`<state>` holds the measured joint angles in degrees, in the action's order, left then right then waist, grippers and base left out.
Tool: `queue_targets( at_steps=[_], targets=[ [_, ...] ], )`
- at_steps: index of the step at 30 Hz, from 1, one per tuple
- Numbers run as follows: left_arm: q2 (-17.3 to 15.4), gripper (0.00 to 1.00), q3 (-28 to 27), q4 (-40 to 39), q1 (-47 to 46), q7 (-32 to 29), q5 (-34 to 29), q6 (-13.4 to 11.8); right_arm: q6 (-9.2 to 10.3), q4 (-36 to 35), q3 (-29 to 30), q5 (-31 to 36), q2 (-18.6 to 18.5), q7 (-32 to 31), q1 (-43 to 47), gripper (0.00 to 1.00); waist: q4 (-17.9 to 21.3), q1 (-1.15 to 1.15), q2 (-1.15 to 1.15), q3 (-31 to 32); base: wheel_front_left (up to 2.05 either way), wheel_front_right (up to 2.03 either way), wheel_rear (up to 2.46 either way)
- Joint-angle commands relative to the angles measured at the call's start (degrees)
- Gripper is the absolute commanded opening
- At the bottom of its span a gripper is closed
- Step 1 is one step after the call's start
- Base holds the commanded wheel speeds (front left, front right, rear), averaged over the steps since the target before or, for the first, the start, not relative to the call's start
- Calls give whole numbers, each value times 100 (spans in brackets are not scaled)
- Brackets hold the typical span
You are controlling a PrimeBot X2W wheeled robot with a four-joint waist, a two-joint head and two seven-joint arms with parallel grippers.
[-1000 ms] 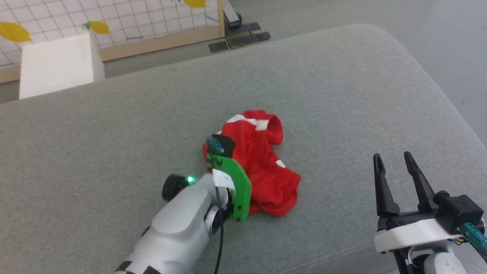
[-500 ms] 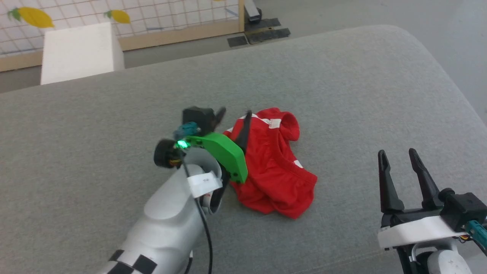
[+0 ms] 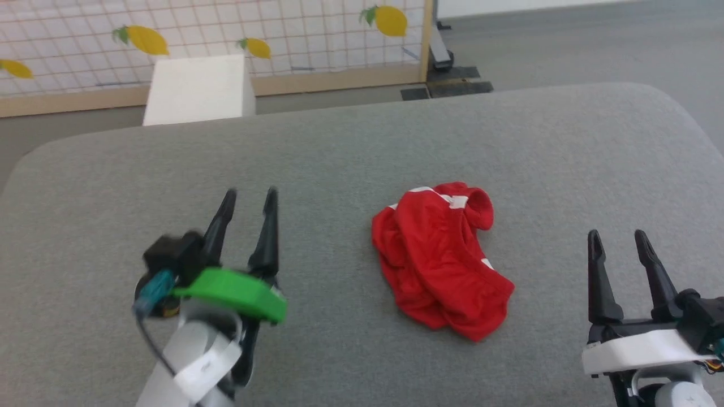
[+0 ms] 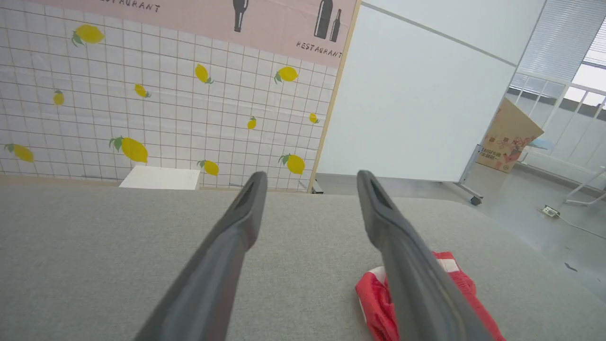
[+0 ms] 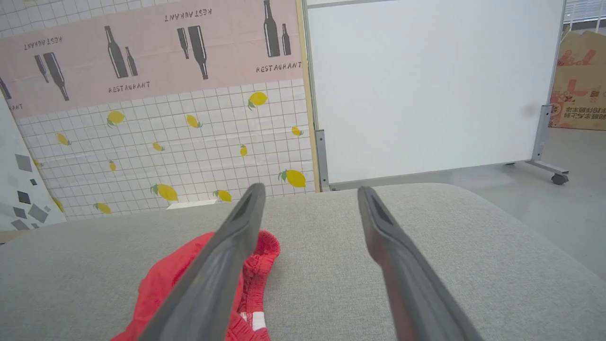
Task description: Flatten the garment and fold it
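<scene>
The red shorts [image 3: 438,260] lie crumpled in a heap on the grey padded surface [image 3: 350,147], white trim showing at their far end. My left gripper [image 3: 249,196] stands open well to the left of the shorts, with nothing between its fingers. My right gripper [image 3: 617,236] stands open to the right of the shorts, apart from them and holding nothing. In the left wrist view the shorts [image 4: 374,293] lie low on the right, partly behind my right finger [image 4: 402,255]. In the right wrist view the shorts [image 5: 165,284] lie low on the left, partly behind the left finger [image 5: 222,265].
A white box [image 3: 198,87] stands on the floor beyond the surface's far edge, before a tiled lemon-print panel [image 3: 226,34]. A rolling white board [image 5: 426,90] and a cardboard box [image 5: 580,80] stand further back. The surface's rounded right edge [image 3: 696,130] drops to the floor.
My left gripper has let go of the shorts and drawn back to the left, now open. The head camera has turned, shifting the whole picture. The right gripper has hardly moved.
</scene>
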<state>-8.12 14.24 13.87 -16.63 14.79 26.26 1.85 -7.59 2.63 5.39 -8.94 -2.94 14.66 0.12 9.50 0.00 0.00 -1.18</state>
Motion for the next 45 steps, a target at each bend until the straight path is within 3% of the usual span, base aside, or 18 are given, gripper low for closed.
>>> queue_targets(
  at_steps=[1,8,18,39,45],
  targets=[
    [16,100,-146,-78,267,19,-102,99,10,-29,45,49,6,33,67,100,-241,0,0,201,0,0,0],
    [140,100,-754,-298,1214,20,-502,350,10,-29,170,103,6,33,191,100,-399,0,0,332,0,0,0],
    [379,100,-1265,-595,1821,20,-873,481,10,95,123,261,6,33,341,100,-525,0,0,417,0,0,0],
    [515,100,-1337,-558,1797,20,-1014,557,10,109,0,287,6,22,335,100,-486,0,0,368,0,0,0],
    [522,100,-1006,-398,1364,20,-887,560,10,71,-9,259,6,24,273,100,-475,0,0,235,0,0,0]
  ],
)
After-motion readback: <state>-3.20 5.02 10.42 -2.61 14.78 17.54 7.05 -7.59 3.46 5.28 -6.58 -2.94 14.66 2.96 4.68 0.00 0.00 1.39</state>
